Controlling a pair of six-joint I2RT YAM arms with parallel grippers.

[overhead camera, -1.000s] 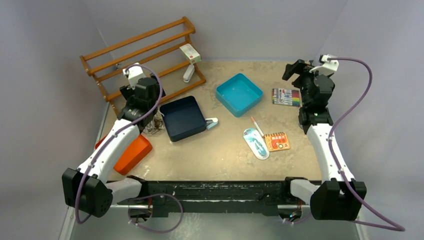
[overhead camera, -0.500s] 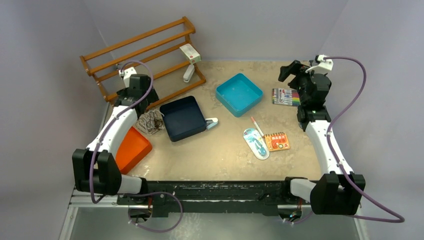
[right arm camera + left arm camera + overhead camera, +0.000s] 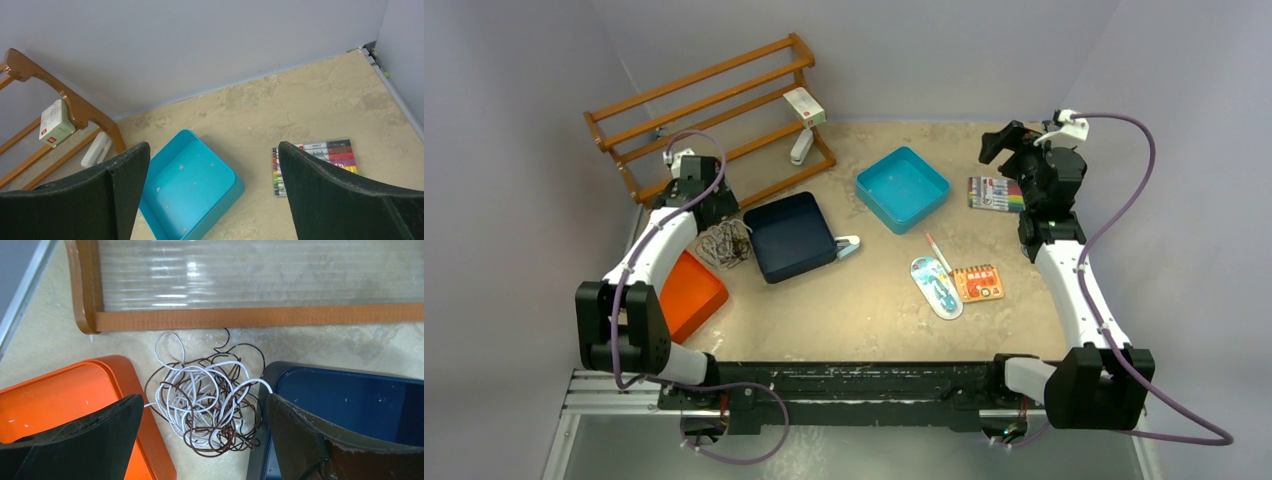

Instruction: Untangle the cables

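Left gripper has come down, gaping empty over the cables, all one tangled heap; right gripper gapes empty too.

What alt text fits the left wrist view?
A tangled bundle of white and dark brown cables lies between an orange tray and a dark blue tray, framed by the open left gripper. A wooden rack runs behind.

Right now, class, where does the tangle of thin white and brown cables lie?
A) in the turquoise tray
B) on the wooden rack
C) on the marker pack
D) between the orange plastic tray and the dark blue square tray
D: the tangle of thin cables lies with the orange plastic tray on one side and the dark blue square tray on the other.
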